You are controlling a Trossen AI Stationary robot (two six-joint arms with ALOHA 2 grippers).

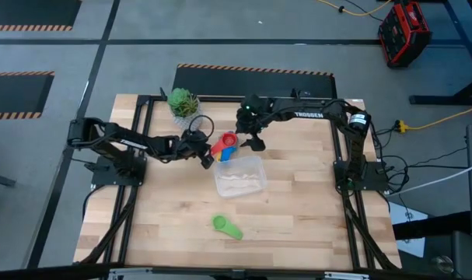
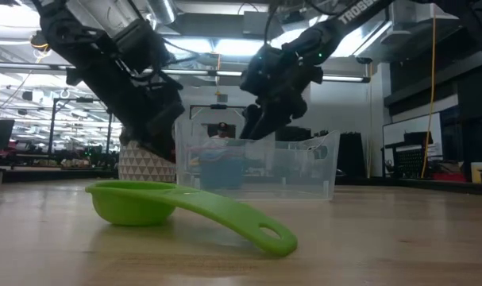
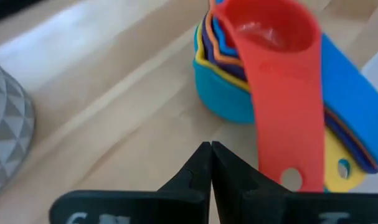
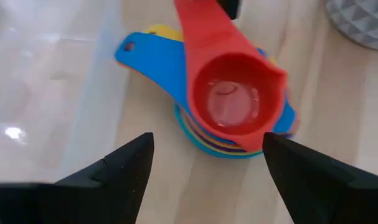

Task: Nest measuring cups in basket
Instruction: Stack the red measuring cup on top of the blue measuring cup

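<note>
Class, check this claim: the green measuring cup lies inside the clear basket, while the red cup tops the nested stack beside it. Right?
Wrong in one respect: the green measuring cup lies on the table, outside the clear basket, as the high view shows. The red cup does top the nested stack.

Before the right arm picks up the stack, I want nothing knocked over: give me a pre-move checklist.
1. Right tool open above the nested cups: ok.
2. Red cup seated level on top: not ok, it sits tilted.
3. Left tool shut and off the stack: ok, just beside it.
4. Basket free for the stack: ok, no cups inside.
5. Green cup nested: not ok, lies alone on the table.
6. Plant pot clear of the path: ok.
</note>
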